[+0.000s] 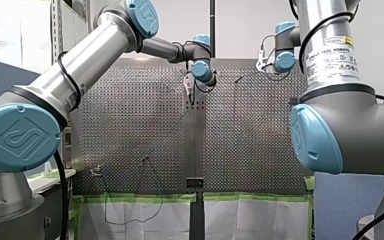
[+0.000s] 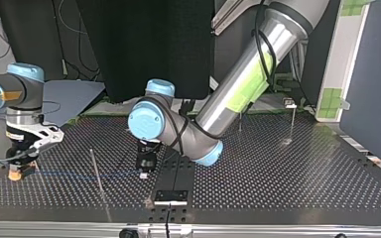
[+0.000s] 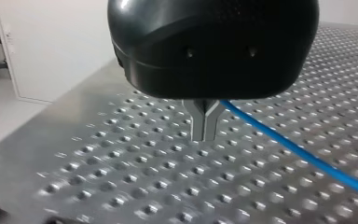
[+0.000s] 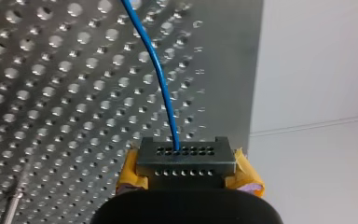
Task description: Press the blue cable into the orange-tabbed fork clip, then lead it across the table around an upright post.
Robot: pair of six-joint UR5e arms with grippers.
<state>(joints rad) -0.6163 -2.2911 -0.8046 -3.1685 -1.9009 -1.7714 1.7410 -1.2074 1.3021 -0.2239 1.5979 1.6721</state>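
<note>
Blue cable lies straight, from right fingers toward left fingers

Perforated metal table: blue cable runs across it; thin post stands upright; black plate sits mid-edge.

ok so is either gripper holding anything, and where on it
Right gripper holds the black block at the blue cable's end. Left gripper is shut by the cable; a hold cannot be told.
</note>
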